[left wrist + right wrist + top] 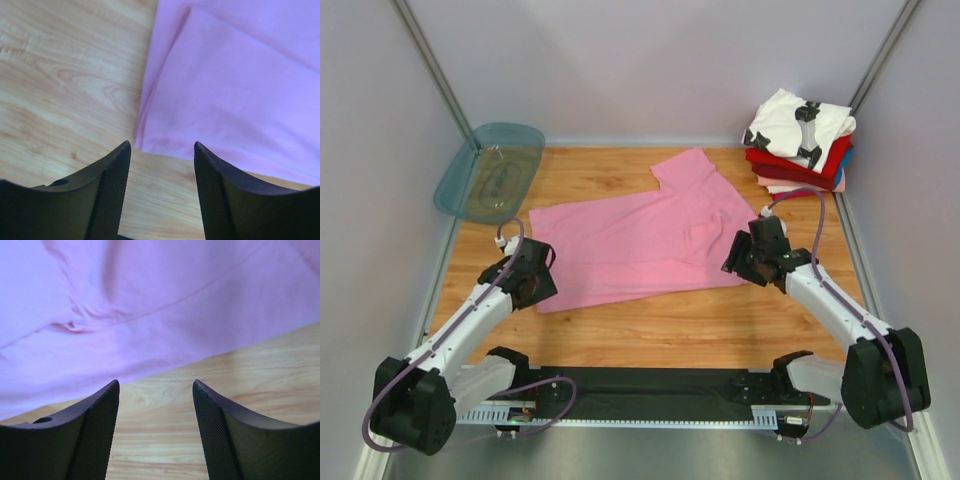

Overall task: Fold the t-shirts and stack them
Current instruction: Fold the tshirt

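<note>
My left pincer (pixel 162 145) and right pincer (pixel 156 382) gape empty; pink shirt (pixel 640 240) just ahead, unfolded; folded stack (pixel 798 150) beyond right pincer.

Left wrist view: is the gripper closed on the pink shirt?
No, the left gripper is wide open, and the pink shirt lies flat by its tips, not pinched.

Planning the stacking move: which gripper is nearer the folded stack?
Right. The right gripper is on the near side of the folded stack, at the right edge of the pink shirt; the left gripper is at its near-left corner.
</note>
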### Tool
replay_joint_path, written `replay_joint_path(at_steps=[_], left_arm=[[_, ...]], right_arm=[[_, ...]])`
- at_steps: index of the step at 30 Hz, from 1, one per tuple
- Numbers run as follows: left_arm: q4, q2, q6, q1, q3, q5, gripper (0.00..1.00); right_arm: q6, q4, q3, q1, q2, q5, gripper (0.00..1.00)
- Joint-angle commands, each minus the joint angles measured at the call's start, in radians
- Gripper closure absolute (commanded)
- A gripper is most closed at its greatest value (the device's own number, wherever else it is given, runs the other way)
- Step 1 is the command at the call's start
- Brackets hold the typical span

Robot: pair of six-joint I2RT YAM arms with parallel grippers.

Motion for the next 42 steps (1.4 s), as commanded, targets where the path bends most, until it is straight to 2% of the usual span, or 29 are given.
replay_joint_path(at_steps=[1, 3, 9, 12, 14, 16, 19, 23, 28, 35, 39, 42], left_arm=[[0.089, -0.029, 0.059, 0.0, 0.087, 0.058, 0.39], [0.136, 0.002, 0.071, -0.004, 0.114, 0.092, 0.39], [0.251, 0.268, 0.08, -0.004, 0.16, 0.13, 0.43], [0.289, 0.4, 0.09, 0.002, 0.191, 0.175, 0.44], [0.3, 0.486, 0.108, 0.003, 0.211, 0.204, 0.45], [0.296, 0.547, 0.117, 0.005, 0.243, 0.221, 0.46], [0.302, 0.58, 0.128, 0.007, 0.255, 0.196, 0.47], [0.274, 0.603, 0.169, 0.011, 0.289, 0.149, 0.47], [0.225, 0.559, 0.176, 0.011, 0.26, 0.13, 0.48], [0.167, 0.352, 0.102, 0.01, 0.099, 0.188, 0.48], [0.118, 0.183, 0.079, 0.008, 0.064, 0.199, 0.48], [0.052, 0.126, 0.09, 0.007, 0.103, 0.192, 0.47]], right_arm=[[-0.05, -0.032, 0.108, -0.001, -0.02, 0.08, 0.38], [-0.069, -0.027, 0.146, -0.006, 0.035, 0.088, 0.42], [-0.081, 0.042, 0.231, -0.016, 0.322, 0.062, 0.48], [-0.077, 0.066, 0.216, -0.015, 0.426, 0.016, 0.5], [-0.072, 0.092, 0.181, -0.012, 0.444, -0.021, 0.5], [-0.04, 0.118, 0.115, -0.012, 0.435, -0.123, 0.49], [0.026, 0.155, 0.015, 0.002, 0.38, -0.211, 0.49], [0.11, 0.158, -0.129, 0.056, 0.263, -0.226, 0.49], [0.213, 0.088, -0.251, 0.128, 0.09, -0.168, 0.47], [0.221, -0.177, -0.202, 0.131, -0.198, 0.013, 0.41], [0.175, -0.242, -0.121, 0.128, -0.253, 0.057, 0.36], [0.118, -0.228, -0.035, 0.129, -0.199, 0.087, 0.36]])
